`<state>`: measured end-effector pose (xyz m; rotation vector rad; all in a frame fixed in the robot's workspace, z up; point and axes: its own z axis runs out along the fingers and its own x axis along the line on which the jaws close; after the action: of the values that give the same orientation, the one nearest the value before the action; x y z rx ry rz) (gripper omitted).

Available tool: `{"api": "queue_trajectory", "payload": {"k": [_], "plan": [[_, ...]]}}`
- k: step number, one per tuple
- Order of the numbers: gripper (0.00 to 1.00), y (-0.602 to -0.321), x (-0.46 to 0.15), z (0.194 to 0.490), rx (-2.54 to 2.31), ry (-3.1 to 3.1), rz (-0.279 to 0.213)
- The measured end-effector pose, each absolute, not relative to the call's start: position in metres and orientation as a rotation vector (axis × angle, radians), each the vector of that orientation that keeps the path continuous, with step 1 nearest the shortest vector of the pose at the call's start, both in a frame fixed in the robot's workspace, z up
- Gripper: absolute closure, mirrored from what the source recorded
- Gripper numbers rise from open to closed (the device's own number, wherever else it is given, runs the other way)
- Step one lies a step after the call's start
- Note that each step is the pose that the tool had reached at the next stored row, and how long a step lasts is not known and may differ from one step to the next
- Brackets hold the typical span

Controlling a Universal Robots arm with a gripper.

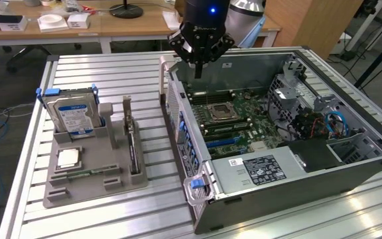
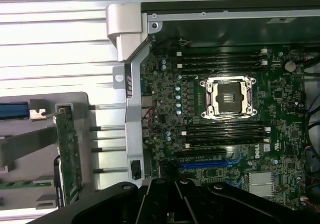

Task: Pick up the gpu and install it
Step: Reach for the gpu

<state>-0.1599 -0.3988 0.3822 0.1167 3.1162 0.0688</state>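
Observation:
The gpu (image 1: 132,142) stands on its long edge in a slot of the grey holder tray (image 1: 111,185), its green board and silver end bracket facing up; the wrist view shows the gpu (image 2: 68,154) beside the case wall. My gripper (image 1: 198,73) hangs shut and empty over the far corner of the open computer case (image 1: 270,201), well away from the gpu. In the wrist view its black fingers (image 2: 165,199) lie pressed together over the motherboard (image 2: 165,98). Blue expansion slots (image 1: 226,142) (image 2: 207,164) lie bare on the board.
The tray also carries an upright hard drive (image 1: 75,112), a processor (image 1: 68,158) and a memory stick (image 1: 85,173). The case lies on its side on a slatted metal table (image 1: 105,69), with its grey side wall (image 1: 177,124) between tray and motherboard. A wooden desk (image 1: 138,25) stands behind.

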Motion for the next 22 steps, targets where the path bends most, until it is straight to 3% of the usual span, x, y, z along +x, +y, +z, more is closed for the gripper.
{"api": "queue_trajectory", "payload": {"k": [22], "plan": [[0.89, -0.3989, -0.1679, 0.3806, 0.117, 3.116, 0.069]]}}
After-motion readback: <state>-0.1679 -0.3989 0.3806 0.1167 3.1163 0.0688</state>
